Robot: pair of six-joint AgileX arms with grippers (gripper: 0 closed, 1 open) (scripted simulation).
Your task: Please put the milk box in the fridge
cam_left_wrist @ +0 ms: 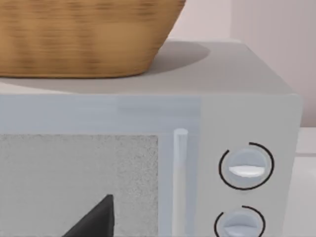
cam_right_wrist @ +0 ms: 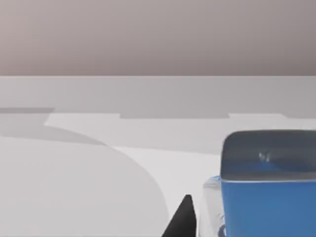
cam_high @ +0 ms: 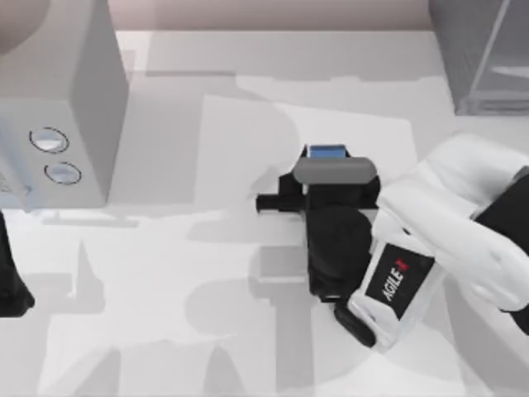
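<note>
White table (cam_high: 207, 289); right gripper (cam_high: 331, 178) at frame centre over milk box (cam_high: 326, 152), grip state unclear, apparently positioning to grasp.

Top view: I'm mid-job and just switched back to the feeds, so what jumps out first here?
The right arm's gripper reaches in from the table's right to mid-table, right at the milk box, whose blue top peeks out beyond the wrist. At the far right corner stands the fridge. On the left, a light grey microwave with two dials carries a wicker basket; the left arm sits parked at the left edge.
</note>
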